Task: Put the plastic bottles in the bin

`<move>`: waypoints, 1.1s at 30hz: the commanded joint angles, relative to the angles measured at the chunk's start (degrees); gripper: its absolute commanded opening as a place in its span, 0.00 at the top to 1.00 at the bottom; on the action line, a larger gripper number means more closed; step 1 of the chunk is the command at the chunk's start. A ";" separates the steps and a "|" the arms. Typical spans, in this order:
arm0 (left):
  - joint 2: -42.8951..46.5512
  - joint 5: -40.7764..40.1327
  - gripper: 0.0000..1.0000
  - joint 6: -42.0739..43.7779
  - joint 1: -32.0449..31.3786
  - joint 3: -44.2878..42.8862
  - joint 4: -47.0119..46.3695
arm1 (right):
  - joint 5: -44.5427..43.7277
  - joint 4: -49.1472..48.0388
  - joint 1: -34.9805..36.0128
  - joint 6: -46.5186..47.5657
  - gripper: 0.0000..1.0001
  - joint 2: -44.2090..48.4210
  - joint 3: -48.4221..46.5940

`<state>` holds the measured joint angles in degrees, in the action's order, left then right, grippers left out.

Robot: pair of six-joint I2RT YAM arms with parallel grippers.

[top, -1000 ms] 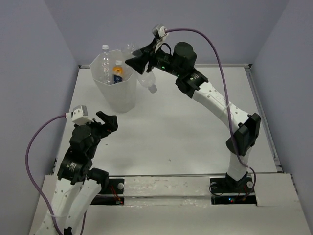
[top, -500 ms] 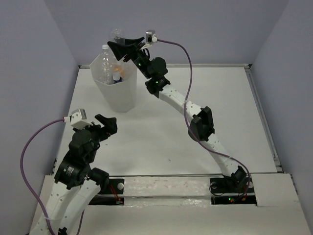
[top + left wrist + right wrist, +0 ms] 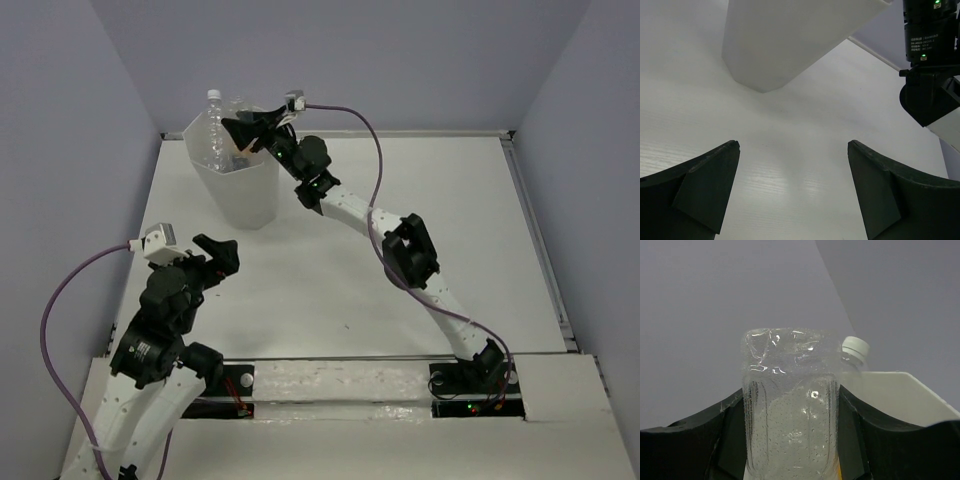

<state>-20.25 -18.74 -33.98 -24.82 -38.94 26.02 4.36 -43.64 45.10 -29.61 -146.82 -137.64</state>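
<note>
My left pincer [image 3: 218, 248] hangs well above the white table [image 3: 350, 260] near my own base, its jaws spread wide and holding nothing. It is well apart from the work.

Further back and a little to the right stands the tall white translucent plastic bin with faceted sides [image 3: 240, 190]. A clear plastic bottle with a white cap [image 3: 213, 118] stands upright inside it, neck above the rim.

My right pincer [image 3: 245, 130] reaches across to the bin's mouth, clenched on a clear crinkled plastic bottle [image 3: 790, 370]. The bottle's long axis runs across my fingers, with its base up. From the wrist, the bin's rim [image 3: 900, 390] lies just beyond and below the held bottle, on the right. From above, the bottle sits over the opening, not outside the wall. I judge that this is what the next move turns on: if I let go here, the bottle should fall in. The right arm is the one placed for it.

I see no label on the held bottle. The small white print on my right arm's black housing [image 3: 921, 37] is too fine to read.
</note>
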 commanded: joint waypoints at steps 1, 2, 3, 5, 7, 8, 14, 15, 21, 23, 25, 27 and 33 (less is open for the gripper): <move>1.18 -0.77 0.01 -0.12 0.30 -1.58 -1.41 | 1.35 -0.49 0.51 4.29 0.39 2.77 2.47; 1.09 -0.51 0.01 -0.04 0.30 -1.58 -1.41 | 1.61 0.21 0.51 4.73 0.36 2.95 2.64; 1.00 -0.33 0.01 0.05 0.38 -1.49 -1.50 | 1.62 0.22 0.51 4.82 0.32 3.21 3.08; 1.09 -0.16 0.01 0.14 0.82 -1.49 -1.67 | 1.35 -0.74 0.51 4.82 0.23 4.43 5.45; 1.44 -0.07 0.01 0.23 1.26 -1.40 -1.76 | 1.09 -1.27 0.51 4.73 0.12 5.32 7.12; 1.53 -0.07 0.01 0.40 1.61 -1.32 -1.76 | 1.09 -0.14 0.51 4.99 0.09 5.93 7.04; 2.32 0.90 0.01 1.10 2.84 -1.23 -2.55 | -1.63 5.75 1.04 8.33 0.00 9.36 7.99; 2.15 1.16 0.01 1.11 3.19 -1.23 -2.64 | -2.16 5.32 1.04 8.16 0.00 11.54 9.57; 2.06 2.30 0.01 2.16 4.51 -1.40 -3.43 | -4.01 6.80 1.57 8.86 0.00 18.14 15.65; 1.88 2.74 0.01 3.21 4.78 -1.49 -3.96 | -4.01 9.51 1.57 9.82 0.00 19.91 14.87; 2.23 3.80 0.01 4.26 4.78 -1.58 -5.45 | -4.79 13.21 1.57 10.79 0.00 20.26 10.93; 2.67 4.68 0.01 5.23 4.78 -1.40 -6.77 | -7.08 18.40 1.57 12.72 0.00 20.87 8.80; 2.15 6.52 0.01 7.08 4.69 -2.98 -9.85 | -9.11 18.69 1.57 15.72 0.00 27.98 18.35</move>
<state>-18.11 -14.17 -29.89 -20.49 -39.05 21.23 -2.52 -25.50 46.22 -17.54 -126.10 -125.67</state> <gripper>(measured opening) 0.989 0.994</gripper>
